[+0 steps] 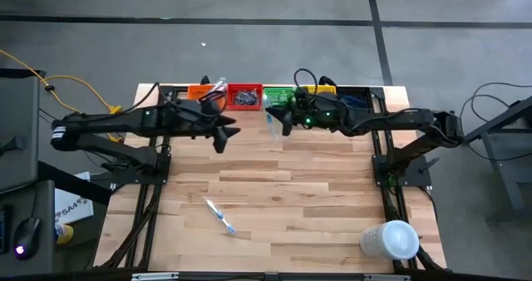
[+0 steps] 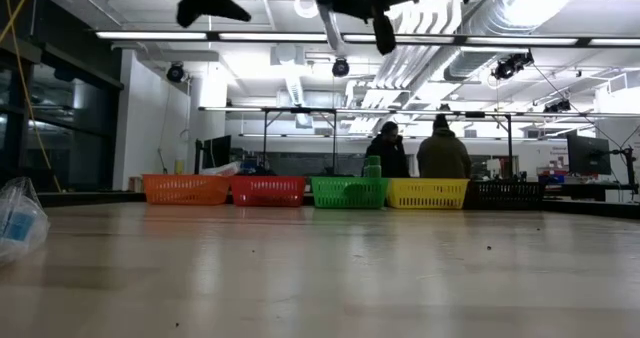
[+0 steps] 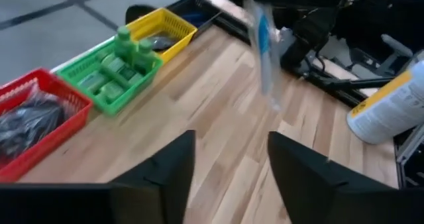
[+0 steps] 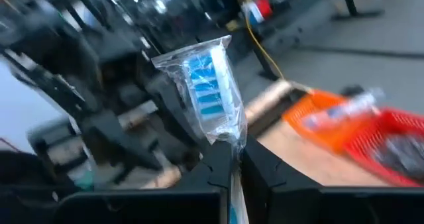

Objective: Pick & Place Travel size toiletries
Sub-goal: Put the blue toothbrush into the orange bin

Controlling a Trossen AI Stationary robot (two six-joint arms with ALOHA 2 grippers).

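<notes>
The wooden desk (image 1: 274,189) carries a row of plastic baskets along its far edge: orange (image 1: 200,92), red (image 1: 244,96), green (image 1: 278,96), yellow (image 1: 319,90), and a dark one at the right end (image 2: 505,194).

Both arms are raised above the desk in front of this row. The left gripper (image 1: 223,138) hovers just before the orange and red baskets; its jaws stand apart with nothing between them, as its own wrist view shows bare desk through the gap. The right gripper (image 1: 281,119) hangs near the green basket, its jaws closed on a clear-wrapped toothbrush (image 4: 213,95) with a blue and white head; the wrapper stands up from the jaws in the right wrist view and appears as a slim hanging strip in the left wrist view.

A large white cylinder (image 1: 389,240) stands on the near right part of the desk.

The green basket holds stubby green bottles (image 3: 112,71), two of them standing upright at its end nearest the yellow basket. The red basket holds dark round bundles (image 3: 30,118). Another wrapped toothbrush (image 1: 216,88) rests across the orange basket's rim, probably leaning over toward the red one, though the blur makes that hard to confirm. A further wrapped toothbrush (image 1: 221,216) lies alone on the near left part of the desk, well apart from the baskets.

Two people (image 2: 418,153) stand in the room behind the desk.
</notes>
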